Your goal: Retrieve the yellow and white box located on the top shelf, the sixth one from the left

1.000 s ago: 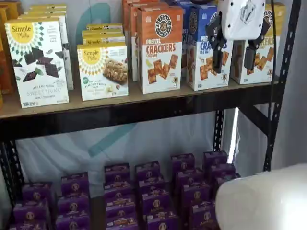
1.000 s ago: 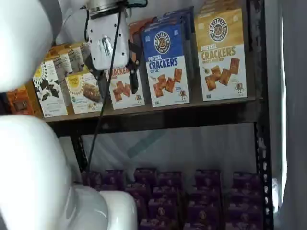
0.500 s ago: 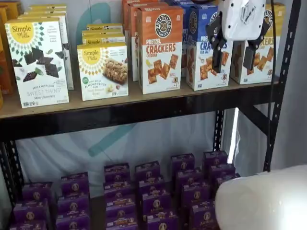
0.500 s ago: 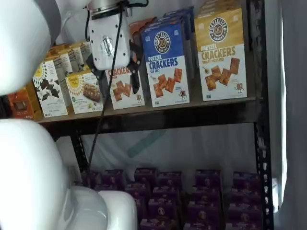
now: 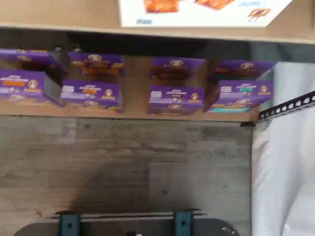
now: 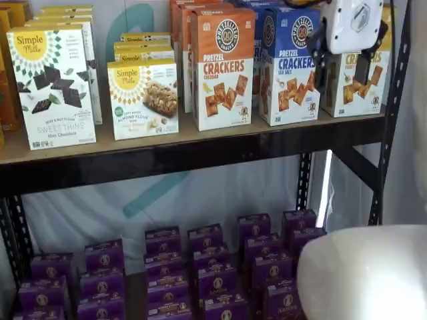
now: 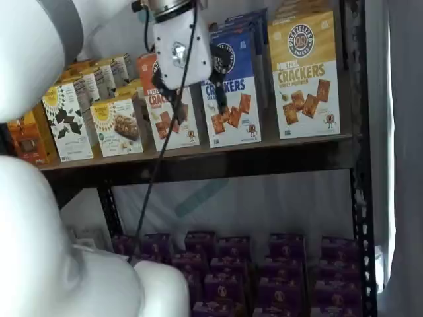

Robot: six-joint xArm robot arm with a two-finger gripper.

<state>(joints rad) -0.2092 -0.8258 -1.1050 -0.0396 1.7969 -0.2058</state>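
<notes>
The yellow and white box (image 6: 352,85) stands at the right end of the top shelf (image 6: 167,141), partly hidden behind my gripper (image 6: 339,67). In a shelf view it shows whole (image 7: 304,72) on the shelf board (image 7: 277,146), right of the blue box (image 7: 232,86). My gripper is open and empty, with a plain gap between its black fingers (image 6: 363,67). It hangs in front of the boxes, apart from them. In a shelf view the gripper (image 7: 193,105) overlaps the orange and blue boxes. The wrist view shows a box's white lower edge (image 5: 202,12).
An orange Pretzel Crackers box (image 6: 223,67), a blue one (image 6: 288,67) and white Simple Mills boxes (image 6: 52,87) fill the top shelf. Purple boxes (image 6: 203,267) crowd the lower level. A black perforated upright (image 6: 393,113) stands right of the gripper. The arm's white body (image 6: 363,273) is in the foreground.
My gripper has moved to the right and a little upward along the top shelf, now in front of the yellow and white box. Its fingers stay apart. No box has moved.
</notes>
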